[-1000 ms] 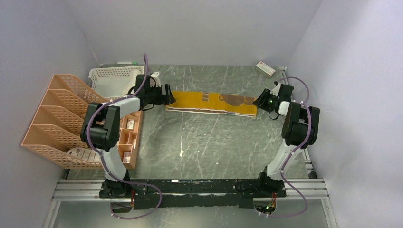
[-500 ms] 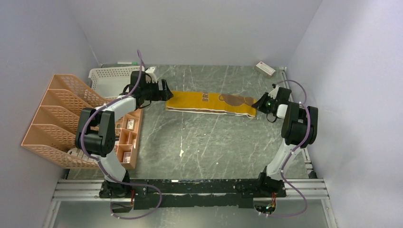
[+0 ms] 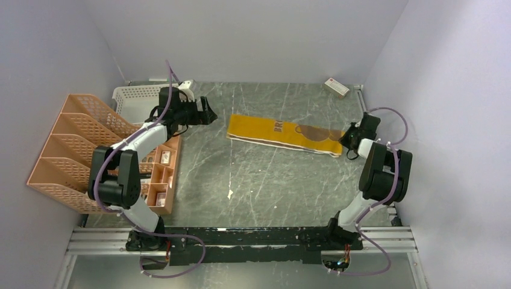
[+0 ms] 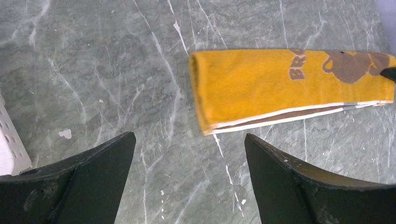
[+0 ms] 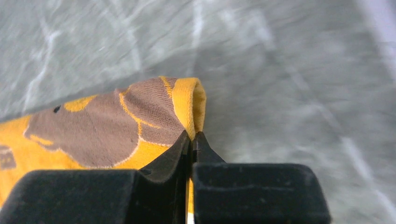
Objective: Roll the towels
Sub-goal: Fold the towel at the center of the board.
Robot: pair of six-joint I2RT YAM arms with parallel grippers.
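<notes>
**Top external.** Mustard-yellow towel (image 3: 283,135): flat folded strip on the table (image 3: 259,180), far centre, running left to right, right end slightly nearer.
Right gripper (image 3: 347,138): at the towel's right end, closed together on its corner.
Left gripper (image 3: 208,115): spread wide, holding nothing, left of the towel's left end and apart from it.
Small box (image 3: 336,88): far right corner.
White basket (image 3: 141,96), orange file rack (image 3: 66,144), compartment tray (image 3: 163,174): along the left side.

**Left wrist.** Fingers (image 4: 79,186) well apart over bare table. Towel's left end just beyond them, untouched. Brown lettering and a brown figure toward the right. White and brown edges along the near side.

**Right wrist.** Fingers (image 5: 163,163) pressed together, with the towel's yellow hem pinched between the tips. Brown patch left of the pinch. Surrounding table blurred.
</notes>
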